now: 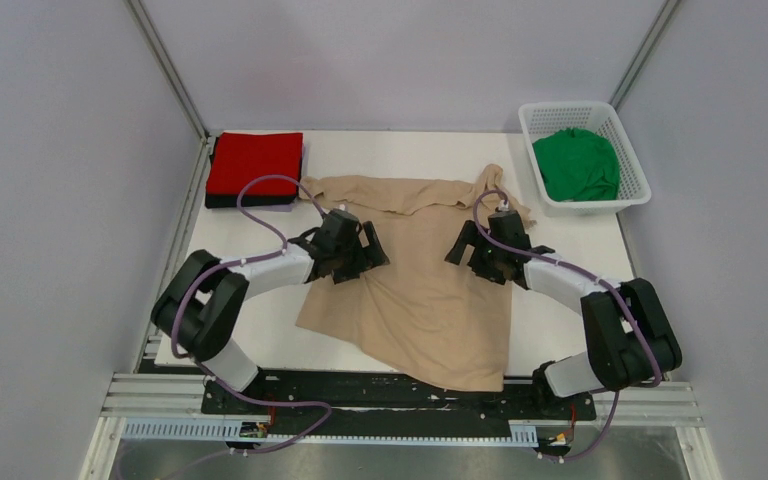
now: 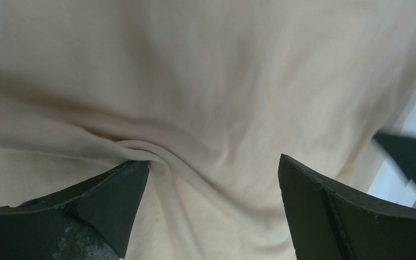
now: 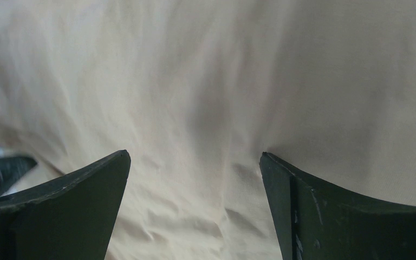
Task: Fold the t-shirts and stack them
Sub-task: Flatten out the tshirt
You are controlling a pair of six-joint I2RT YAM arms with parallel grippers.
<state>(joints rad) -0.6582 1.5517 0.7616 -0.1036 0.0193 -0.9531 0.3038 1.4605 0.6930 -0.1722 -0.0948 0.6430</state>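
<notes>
Far-left corner: red t-shirt (image 1: 254, 163) folded square, stacked on folded black t-shirt (image 1: 222, 201), with the stack's edges close to the table's (image 1: 560, 240) far and left edges. A bare white strip of table lies between the stack and the left arm. The left gripper (image 1: 373, 250) is over the left side of the beige t-shirt (image 1: 420, 300), jaws spread, nothing pinched. In the wrist view one dark finger (image 2: 86, 211) has its tip at a raised fold of cloth.

The beige t-shirt lies spread in the table centre, soft and wrinkled. Its collar is far, one sleeve is bunched at far right, and the near hem reaches over the table's near edge. The right gripper (image 1: 458, 247) is over the shirt's right side, jaws also spread wide and empty, rippled cloth beneath. Bare table shows right of the shirt.

Far-right corner: white plastic lattice basket (image 1: 585, 115) holds a crumpled green t-shirt (image 1: 575, 165). Plain grey walls (image 1: 60, 200) close in on the left, far and right sides.
</notes>
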